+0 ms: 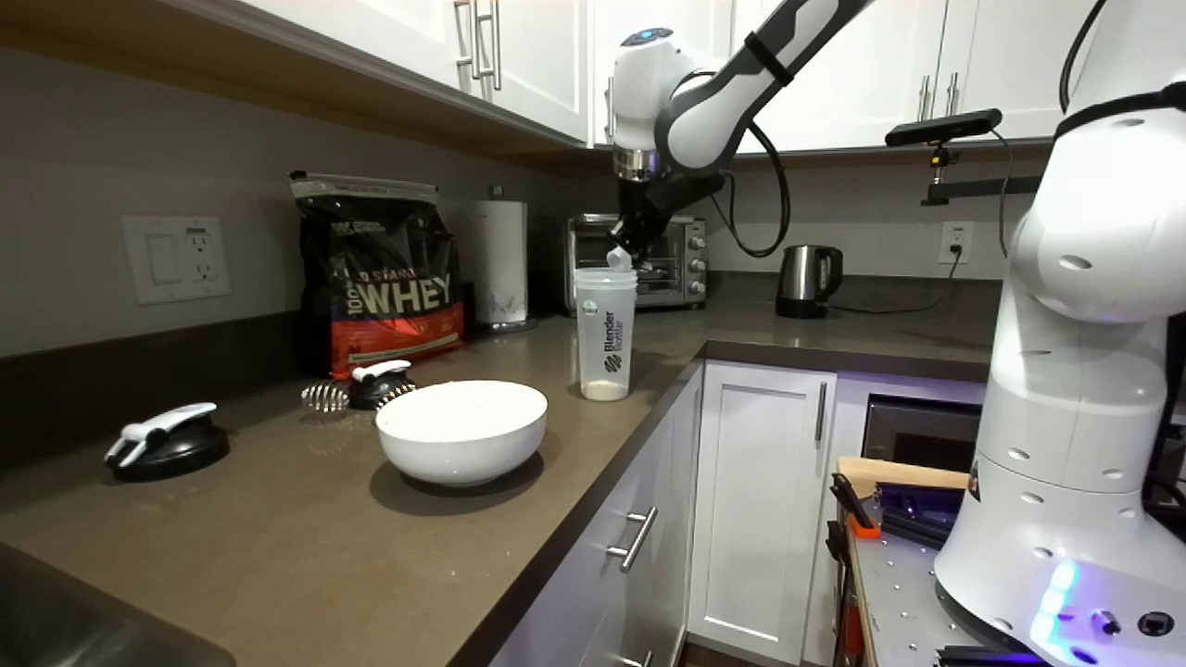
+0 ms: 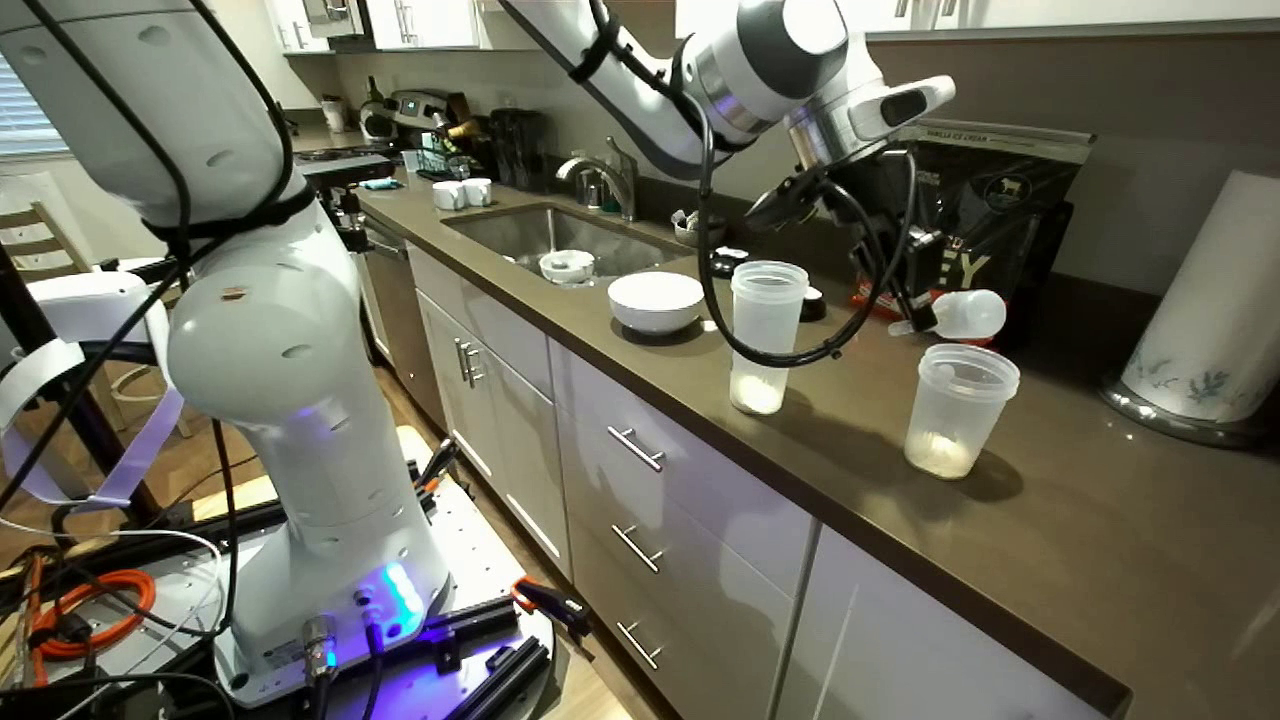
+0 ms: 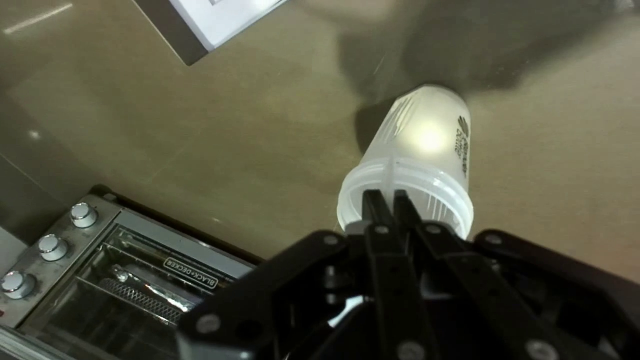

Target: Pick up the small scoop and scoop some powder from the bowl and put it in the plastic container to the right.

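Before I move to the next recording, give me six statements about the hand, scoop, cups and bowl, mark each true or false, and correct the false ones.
The hand grips the scoop. True.
Two cups stand upright on the counter. True.
Both cups are bare inside. False: pale powder lies at the bottom of each.
The bowl stands apart from the cups. True.
The scoop is down in the bowl. False: it is held up above a cup.
Both cups are capped. False: their tops are open.
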